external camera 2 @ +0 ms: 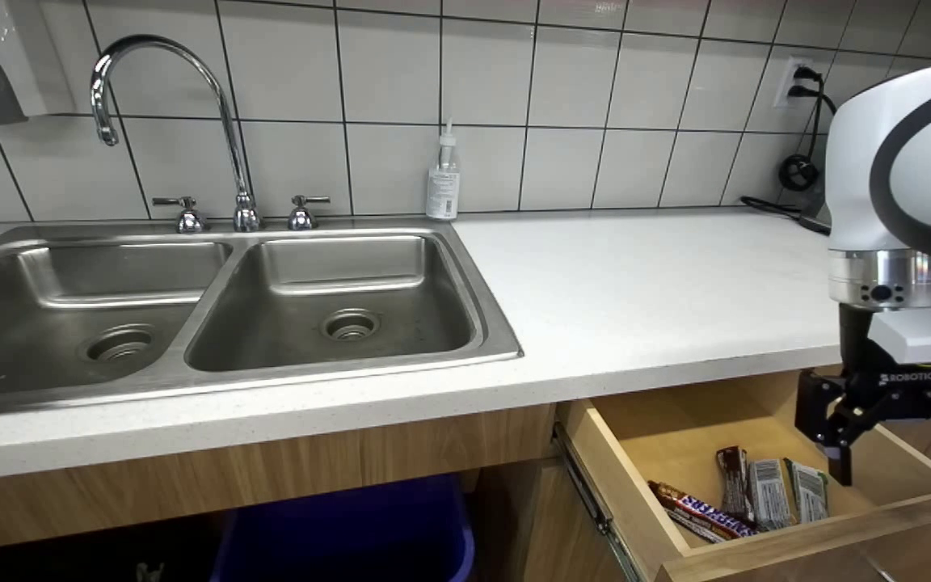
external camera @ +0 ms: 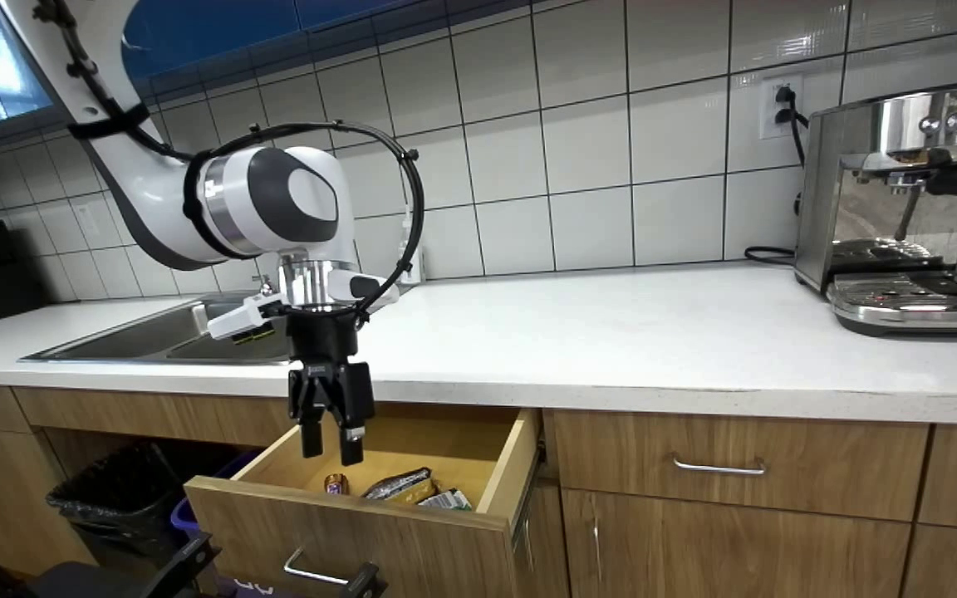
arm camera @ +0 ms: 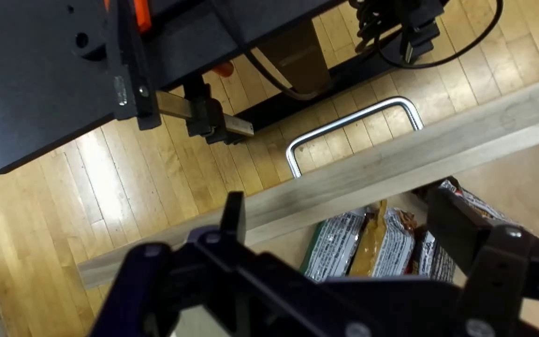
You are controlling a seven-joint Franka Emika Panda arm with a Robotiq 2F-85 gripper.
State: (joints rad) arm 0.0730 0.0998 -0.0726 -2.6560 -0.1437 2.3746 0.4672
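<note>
My gripper is black, points down and is open, with nothing between its fingers. In an exterior view the gripper hangs above the open wooden drawer. In the wrist view the fingers spread over the drawer's front board and the wrapped snacks. A green-edged packet, a yellow and white packet, a dark brown packet and a long brown and blue bar lie in the drawer. The yellow packet shows between the fingers in the wrist view; my gripper partly hides the packets.
A white countertop overhangs the drawer. A steel sink with a faucet, a clear bottle and an espresso machine stand along it. A blue bin is below. A dark table with clamps faces the drawer handle.
</note>
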